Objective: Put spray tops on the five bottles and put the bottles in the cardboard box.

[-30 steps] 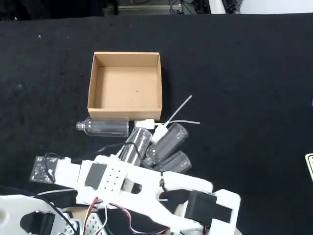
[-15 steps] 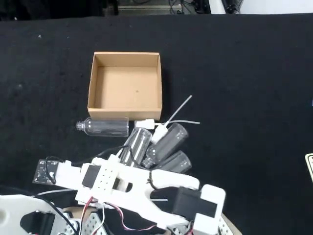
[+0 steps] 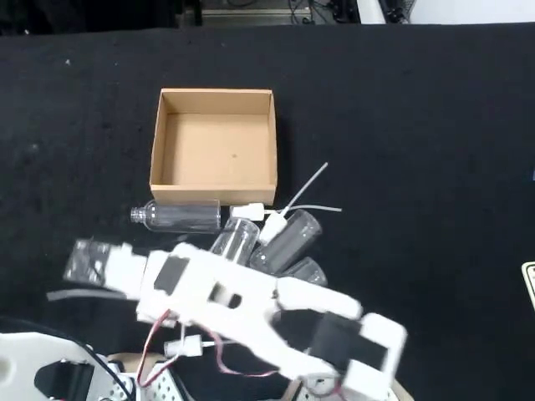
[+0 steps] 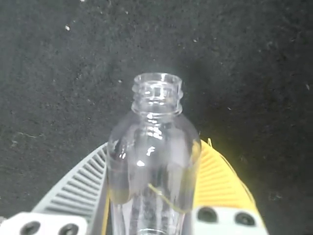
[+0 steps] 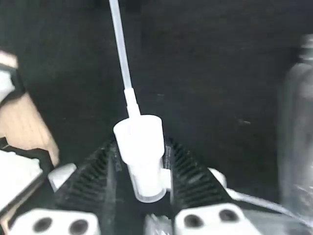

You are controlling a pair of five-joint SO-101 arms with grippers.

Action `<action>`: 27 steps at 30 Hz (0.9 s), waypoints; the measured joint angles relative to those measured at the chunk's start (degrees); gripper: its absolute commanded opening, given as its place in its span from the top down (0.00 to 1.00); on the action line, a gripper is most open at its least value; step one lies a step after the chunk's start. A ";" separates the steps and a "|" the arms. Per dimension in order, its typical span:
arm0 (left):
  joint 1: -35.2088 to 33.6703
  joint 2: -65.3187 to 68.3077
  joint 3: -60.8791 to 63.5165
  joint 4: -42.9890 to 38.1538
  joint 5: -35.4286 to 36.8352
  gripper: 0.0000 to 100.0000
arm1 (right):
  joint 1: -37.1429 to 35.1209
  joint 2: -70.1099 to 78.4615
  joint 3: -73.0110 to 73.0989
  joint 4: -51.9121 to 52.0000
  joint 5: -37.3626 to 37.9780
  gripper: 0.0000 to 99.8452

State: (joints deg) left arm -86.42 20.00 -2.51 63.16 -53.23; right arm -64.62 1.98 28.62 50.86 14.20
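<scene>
Left wrist view has the left tool (image 4: pixel 154 149) clenched on a clear bottle (image 4: pixel 156 115). A grey finger presses one flank and a yellow finger the other. The open threaded neck points away from the tool over the black tabletop (image 4: pixel 58 63).

Right wrist view has the right tool (image 5: pixel 140 147) grasping a white spray top (image 5: pixel 138 128) by its body between two black ridged fingers. Its thin dip tube (image 5: pixel 120 49) runs straight out past the fingertips. A second bottle (image 5: pixel 296 137) shows at the picture's edge, apart from the spray top; whether it is the one in the left tool I cannot tell.

High view takes in the wider layout. The open-topped cardboard box (image 3: pixel 213 93) sits toward the far side. A single bottle (image 3: pixel 180 215) lies on its side just beside the box's near wall. Three bottles (image 3: pixel 288 238) lie bunched next to it, partly covered by a white arm (image 3: pixel 251 309). Two loose spray tops (image 3: pixel 251 212) lie between the box and that bunch. At the arm's far end a blurred camera board is well apart from the box.
</scene>
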 measured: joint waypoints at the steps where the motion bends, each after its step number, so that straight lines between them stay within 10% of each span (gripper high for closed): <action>1: 0.18 0.00 -0.44 1.23 0.00 0.97 | 0.97 -2.55 0.00 1.32 0.00 0.98; 13: 18.55 -11.16 3.16 19.87 11.43 0.97 | 29.10 -32.53 0.00 21.27 -1.05 0.98; 27: 43.69 -25.67 24.97 4.22 34.29 0.97 | 81.49 -38.24 10.81 20.66 -3.78 0.98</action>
State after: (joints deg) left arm -42.73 -5.67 22.46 67.38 -18.95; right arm 16.88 -36.26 39.43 71.52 10.42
